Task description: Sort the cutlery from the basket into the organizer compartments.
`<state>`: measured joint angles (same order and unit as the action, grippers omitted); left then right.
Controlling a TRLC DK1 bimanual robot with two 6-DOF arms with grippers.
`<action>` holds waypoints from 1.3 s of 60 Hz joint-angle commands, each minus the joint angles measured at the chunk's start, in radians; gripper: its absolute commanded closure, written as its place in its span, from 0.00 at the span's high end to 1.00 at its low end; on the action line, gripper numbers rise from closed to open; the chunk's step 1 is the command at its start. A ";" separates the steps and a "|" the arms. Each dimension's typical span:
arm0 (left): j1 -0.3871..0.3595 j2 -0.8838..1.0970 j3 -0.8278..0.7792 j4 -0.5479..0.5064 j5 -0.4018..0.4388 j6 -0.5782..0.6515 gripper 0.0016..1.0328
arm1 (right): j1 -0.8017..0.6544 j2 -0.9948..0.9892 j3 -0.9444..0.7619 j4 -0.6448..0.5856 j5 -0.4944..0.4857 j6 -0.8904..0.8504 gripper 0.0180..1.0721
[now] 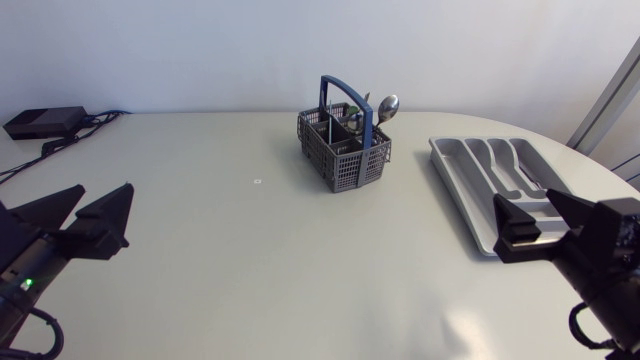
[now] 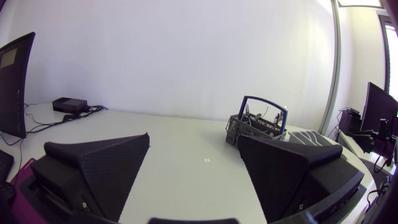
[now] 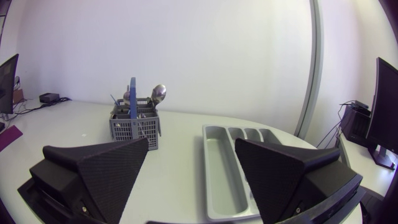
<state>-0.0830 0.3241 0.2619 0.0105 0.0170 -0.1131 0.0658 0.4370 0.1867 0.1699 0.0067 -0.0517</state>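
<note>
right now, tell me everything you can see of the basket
The basket is a grey, plastic-looking grid box with inner dividers and a blue arched handle. It stands upright on the table, left of the organizer and apart from it. A spoon stands in it, bowl up above the rim; the other cutlery inside is hard to make out.

Cutlery (image 1: 388, 106) mostly hidden inside basket (image 1: 345, 152), kinds unclear
</note>
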 commanded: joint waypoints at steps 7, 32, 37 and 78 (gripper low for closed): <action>-0.041 0.257 0.146 -0.004 -0.008 -0.053 0.95 | 0.089 0.304 0.158 0.046 0.001 0.053 0.95; -0.086 0.767 0.433 -0.187 0.049 -0.049 0.94 | 0.236 0.769 0.524 -0.027 0.021 0.042 0.95; -0.089 0.849 0.493 -0.228 0.060 -0.010 0.94 | 0.255 0.861 0.616 -0.053 0.019 0.030 0.95; -0.083 1.060 0.609 -0.251 0.178 0.354 0.93 | 0.250 1.496 1.229 -0.316 -0.086 -0.172 0.76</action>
<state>-0.1741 1.3624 0.8501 -0.2550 0.1612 0.2146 0.3252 1.8778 1.3674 -0.1356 -0.0723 -0.2432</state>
